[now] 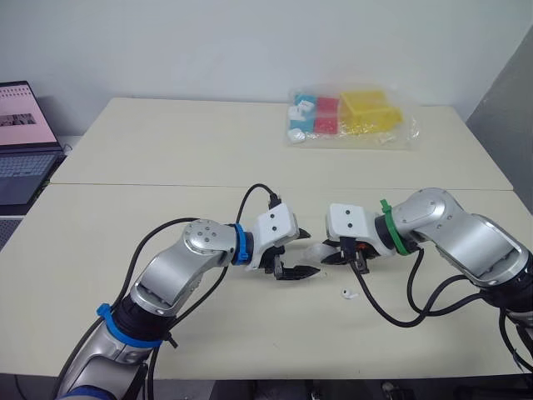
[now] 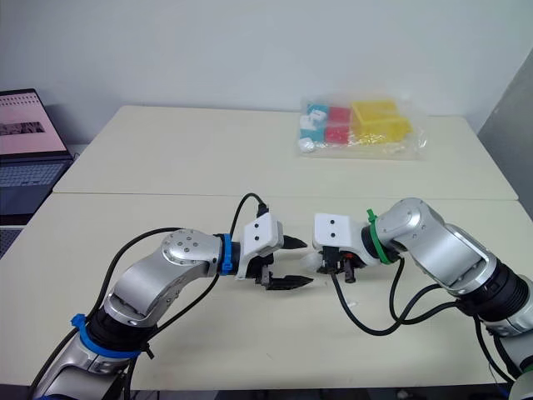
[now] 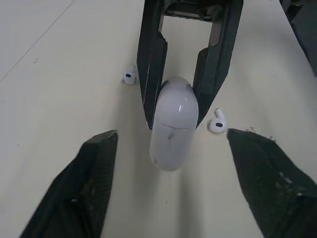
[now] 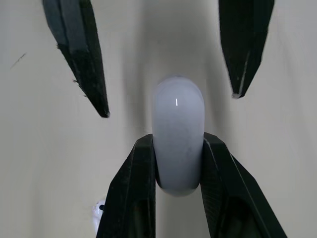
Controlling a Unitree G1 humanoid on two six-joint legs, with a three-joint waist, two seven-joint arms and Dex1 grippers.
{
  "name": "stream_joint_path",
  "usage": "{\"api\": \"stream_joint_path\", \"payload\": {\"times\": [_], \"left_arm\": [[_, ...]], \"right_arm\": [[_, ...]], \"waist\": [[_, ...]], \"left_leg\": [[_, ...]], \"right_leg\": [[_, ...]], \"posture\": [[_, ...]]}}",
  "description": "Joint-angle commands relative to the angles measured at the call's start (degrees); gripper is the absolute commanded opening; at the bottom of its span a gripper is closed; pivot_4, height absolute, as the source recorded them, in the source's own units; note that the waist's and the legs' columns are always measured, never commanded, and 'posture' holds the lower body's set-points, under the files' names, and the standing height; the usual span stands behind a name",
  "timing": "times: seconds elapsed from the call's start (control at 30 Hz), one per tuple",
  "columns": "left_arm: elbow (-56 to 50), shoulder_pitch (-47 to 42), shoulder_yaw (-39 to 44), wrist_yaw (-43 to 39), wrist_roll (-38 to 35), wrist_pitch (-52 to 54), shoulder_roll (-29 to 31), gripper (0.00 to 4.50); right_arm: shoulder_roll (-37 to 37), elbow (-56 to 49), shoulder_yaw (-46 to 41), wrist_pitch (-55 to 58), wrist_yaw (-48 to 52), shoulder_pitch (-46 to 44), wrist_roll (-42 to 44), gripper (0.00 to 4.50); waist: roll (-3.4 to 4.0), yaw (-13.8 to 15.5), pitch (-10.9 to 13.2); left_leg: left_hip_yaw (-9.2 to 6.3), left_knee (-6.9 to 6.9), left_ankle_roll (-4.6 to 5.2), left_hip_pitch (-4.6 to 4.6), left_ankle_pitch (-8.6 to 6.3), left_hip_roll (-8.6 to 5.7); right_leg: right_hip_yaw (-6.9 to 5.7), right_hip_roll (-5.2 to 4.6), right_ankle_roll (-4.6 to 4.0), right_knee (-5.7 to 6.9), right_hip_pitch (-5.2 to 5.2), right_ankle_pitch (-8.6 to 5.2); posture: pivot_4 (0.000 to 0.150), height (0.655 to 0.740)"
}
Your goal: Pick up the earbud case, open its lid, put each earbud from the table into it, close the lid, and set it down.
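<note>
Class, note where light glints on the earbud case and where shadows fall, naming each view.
Left wrist view: small glint on the earbud case, soft shadow on the table under it. Right wrist view: thin glint too, dim shadow band beyond the case.

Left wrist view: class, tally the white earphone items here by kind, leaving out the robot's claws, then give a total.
Earbud case: 1
Earbuds: 2
Total: 3
</note>
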Motion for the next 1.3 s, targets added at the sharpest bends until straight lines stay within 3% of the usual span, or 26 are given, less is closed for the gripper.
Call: {"api": "stream_joint_path", "payload": {"times": [0.03,0.2,0.23,0.6,0.87,1.0,1.1,1.2,1.3], "left_arm": [[-1.2,-1.0,-0.3,-0.5,0.0,-0.5,-0.1,2.33],[-0.8,-0.9,-1.1,-0.6,0.5,-0.7,-0.4,0.83],[-0.8,-1.0,-1.1,-0.6,0.7,-0.8,-0.5,0.77],[-1.0,-0.4,-1.1,-1.0,1.9,-1.0,-0.7,0.77],[-0.1,1.6,-0.3,-1.8,2.5,-4.1,0.6,0.77],[3.3,5.0,3.0,-2.2,0.5,-9.5,-0.5,0.77],[6.4,9.5,7.7,-3.9,-4.1,-15.8,-4.1,0.77],[10.6,13.6,13.8,0.1,-7.0,-21.3,-10.2,0.77],[13.2,16.0,13.1,-1.8,-1.6,-31.4,-9.4,0.77]], "right_arm": [[0.1,-1.6,-2.5,-0.4,0.7,0.0,-0.6,0.78],[1.0,-1.9,-2.8,-0.1,0.9,-0.1,-0.8,0.78],[1.0,-2.0,-2.9,-0.1,1.0,-0.1,-0.8,0.78],[1.4,-2.8,-3.6,0.7,2.8,0.2,-0.7,0.78],[-1.5,-1.0,-5.3,-0.7,4.5,0.1,-2.3,3.48],[-6.9,1.8,-8.8,-6.0,7.8,0.6,-3.4,3.49],[-9.2,3.6,-13.2,-13.2,9.0,2.4,-2.9,3.49],[-7.7,3.5,-19.5,-19.0,8.2,6.4,0.0,3.49],[-4.9,1.3,-24.0,-21.1,5.2,11.0,1.5,3.49]], "waist": [[0.00,0.0,0.0],[0.00,0.0,0.0],[0.00,0.0,0.0],[0.00,0.0,0.0],[0.00,0.0,0.0],[0.01,0.0,0.0],[0.00,0.0,0.0],[0.00,0.1,0.0],[-0.04,0.0,0.0]], "left_leg": [[-0.01,0.00,0.00,0.02,0.00,-0.01],[-0.03,0.01,0.00,0.10,0.00,-0.05],[-0.03,0.01,-0.01,0.11,0.01,-0.05],[-0.02,0.05,-0.01,0.11,0.01,-0.03],[-0.02,0.06,-0.01,0.12,0.01,-0.03],[-0.01,0.06,-0.01,0.11,0.01,-0.03],[0.04,0.05,-0.01,0.12,0.01,-0.01],[0.01,0.04,-0.01,0.13,0.01,0.01],[-0.02,0.08,-0.01,0.13,0.01,-0.02]], "right_leg": [[-0.01,0.00,-0.01,0.04,0.00,0.00],[-0.03,0.03,0.03,0.25,-0.01,-0.06],[-0.04,0.03,0.04,0.27,-0.01,-0.07],[-0.02,0.03,0.00,0.33,-0.03,-0.05],[-0.02,0.03,0.00,0.33,-0.03,-0.05],[-0.01,0.00,-0.01,0.33,-0.03,-0.04],[-0.02,-0.04,-0.04,0.30,-0.03,-0.03],[-0.02,-0.05,-0.04,0.27,0.00,-0.03],[-0.03,-0.04,-0.05,0.33,0.00,-0.02]], "posture": [[0.150,0.7400],[0.150,0.7400],[0.150,0.7400],[0.150,0.7400],[0.150,0.7400],[0.150,0.7400],[0.150,0.7400],[0.150,0.7400],[0.150,0.7400]]}}
